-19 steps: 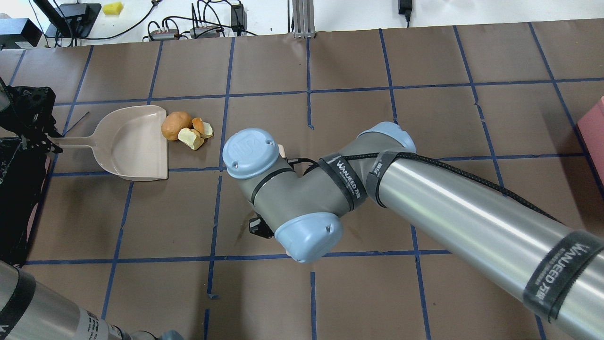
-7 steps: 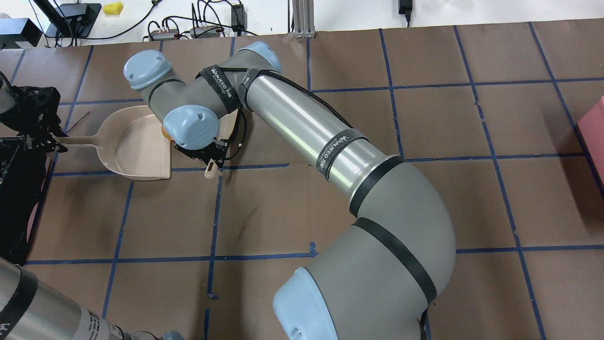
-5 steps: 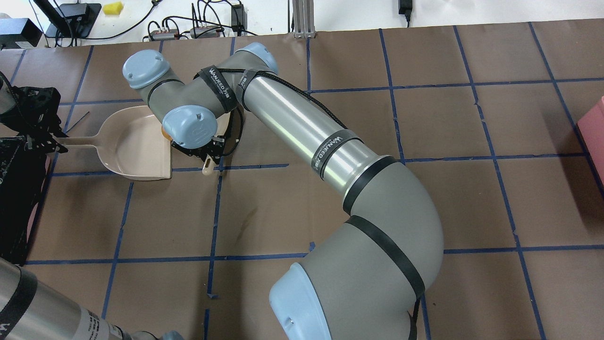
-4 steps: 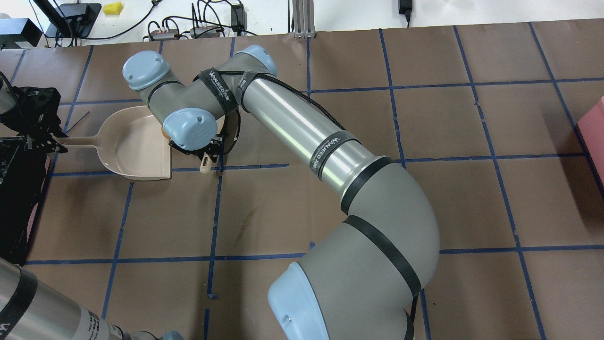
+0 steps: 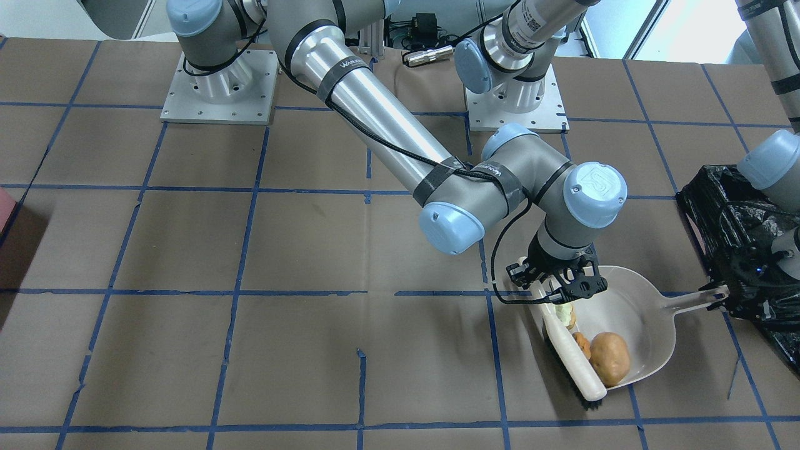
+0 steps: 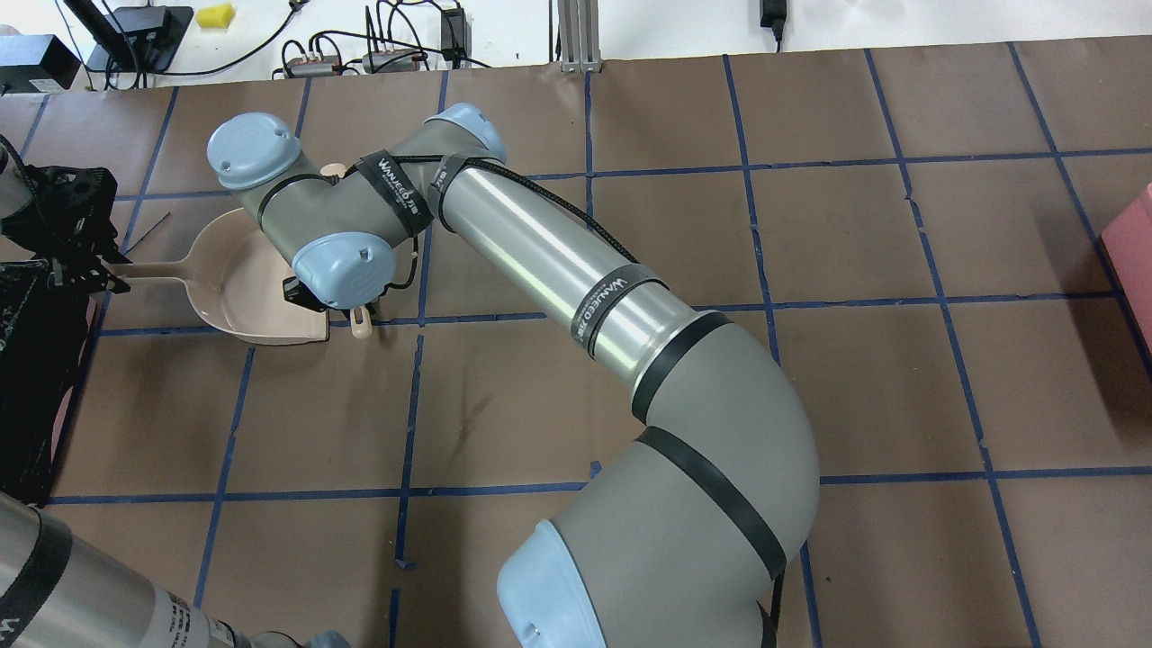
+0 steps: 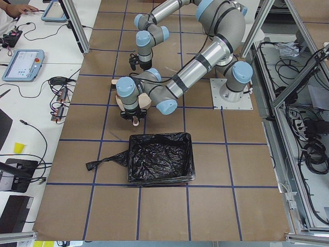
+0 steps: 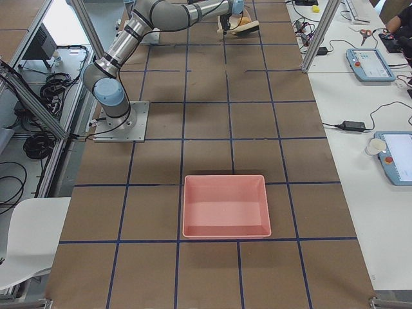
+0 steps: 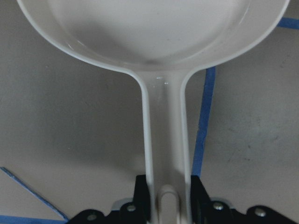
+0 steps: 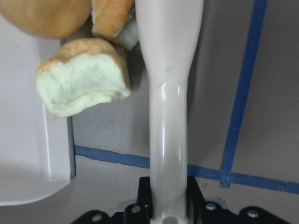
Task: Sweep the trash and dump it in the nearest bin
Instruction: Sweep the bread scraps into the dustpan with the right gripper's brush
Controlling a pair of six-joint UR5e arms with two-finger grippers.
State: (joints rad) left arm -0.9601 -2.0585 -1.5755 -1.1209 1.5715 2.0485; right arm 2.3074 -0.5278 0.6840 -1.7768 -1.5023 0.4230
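The trash lies in the mouth of the beige dustpan (image 5: 644, 312): a brown potato-like lump (image 5: 609, 365), an orange chunk (image 5: 581, 340) and a pale-yellow chunk (image 5: 565, 312). My right gripper (image 5: 558, 284) is shut on the handle of a white brush (image 5: 572, 353), whose bar lies across the pan's lip behind the scraps. My left gripper (image 5: 731, 295) is shut on the dustpan's handle (image 9: 166, 140). The bin (image 5: 731, 231), lined with a black bag, stands right behind the left gripper. In the right wrist view the pale chunk (image 10: 81, 77) sits on the pan's edge beside the brush handle (image 10: 168, 116).
An empty pink tray (image 8: 225, 206) without a bag stands at the far right end of the table. The right arm's forearm (image 6: 558, 270) stretches across the table's middle. Cables and power bricks (image 6: 378, 49) lie beyond the far edge.
The right arm swung across to the left and pushed the brush toward the dustpan. The scraps moved from beside the pan's lip into its mouth. The left gripper and dustpan stayed put.
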